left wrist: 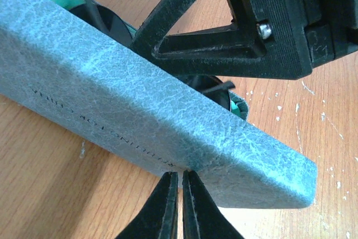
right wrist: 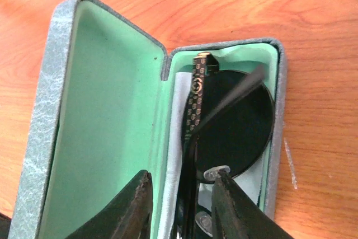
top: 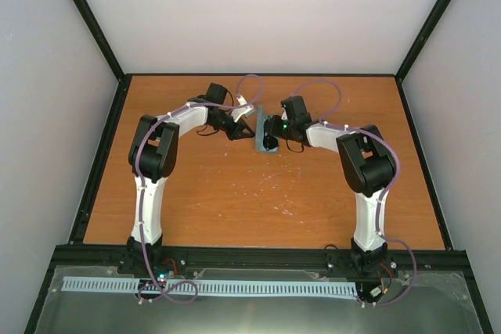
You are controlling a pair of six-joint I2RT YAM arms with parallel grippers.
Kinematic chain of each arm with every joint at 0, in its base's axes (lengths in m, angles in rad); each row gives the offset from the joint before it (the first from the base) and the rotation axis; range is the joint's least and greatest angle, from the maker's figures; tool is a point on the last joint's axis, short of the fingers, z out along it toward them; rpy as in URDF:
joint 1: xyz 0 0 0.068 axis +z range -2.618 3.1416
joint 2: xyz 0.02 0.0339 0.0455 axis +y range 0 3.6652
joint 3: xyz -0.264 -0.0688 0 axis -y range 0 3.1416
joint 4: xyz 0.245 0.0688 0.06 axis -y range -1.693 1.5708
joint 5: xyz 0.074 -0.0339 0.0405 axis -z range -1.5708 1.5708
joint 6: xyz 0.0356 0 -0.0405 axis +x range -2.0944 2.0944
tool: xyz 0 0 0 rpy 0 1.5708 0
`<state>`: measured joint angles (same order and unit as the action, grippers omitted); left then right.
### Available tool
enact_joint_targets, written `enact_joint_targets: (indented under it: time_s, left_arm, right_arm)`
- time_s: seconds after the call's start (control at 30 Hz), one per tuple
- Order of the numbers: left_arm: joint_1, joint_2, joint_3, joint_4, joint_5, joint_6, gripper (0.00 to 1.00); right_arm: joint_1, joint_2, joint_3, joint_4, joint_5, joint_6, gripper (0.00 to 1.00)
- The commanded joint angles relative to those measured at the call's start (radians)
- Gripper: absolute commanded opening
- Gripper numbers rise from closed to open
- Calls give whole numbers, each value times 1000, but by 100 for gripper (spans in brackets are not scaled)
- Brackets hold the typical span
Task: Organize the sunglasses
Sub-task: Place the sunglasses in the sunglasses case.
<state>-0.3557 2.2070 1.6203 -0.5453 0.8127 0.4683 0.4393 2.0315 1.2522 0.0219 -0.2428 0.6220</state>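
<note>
Placement nearly done: sunglasses (right wrist: 238, 121) inside case (right wrist: 100, 110), right gripper (right wrist: 183, 180) parted astride them, seemingly not gripping; left gripper (left wrist: 180, 177) shut against lid (left wrist: 140, 110). Next: close right on sunglasses, then open it again

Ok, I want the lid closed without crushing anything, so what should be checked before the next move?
1. Sunglasses lying inside the case: ok.
2. Temple arms folded flat: cannot tell; one looks raised and blurred.
3. Right fingers apart: ok.
4. Right fingers out of the case: not ok; they straddle the frame.
5. Left fingers shut, against the lid from outside: ok.
</note>
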Motion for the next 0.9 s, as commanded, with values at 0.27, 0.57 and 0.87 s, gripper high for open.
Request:
enact_joint_targets:
  time_s: [0.27,0.57,0.87]
  left_arm:
    - [-3,-28,18,16,19,-9,6]
    - [-3,-27,23,13,17,-6,6]
    - [-4,-34,7,24,20,-10,6]
  right_arm:
    - [2,-30,21,-53,70,-20,10]
    - [9,16,53,-108,41,-26,3]
    - [39,74,104,-218,89,-55,3]
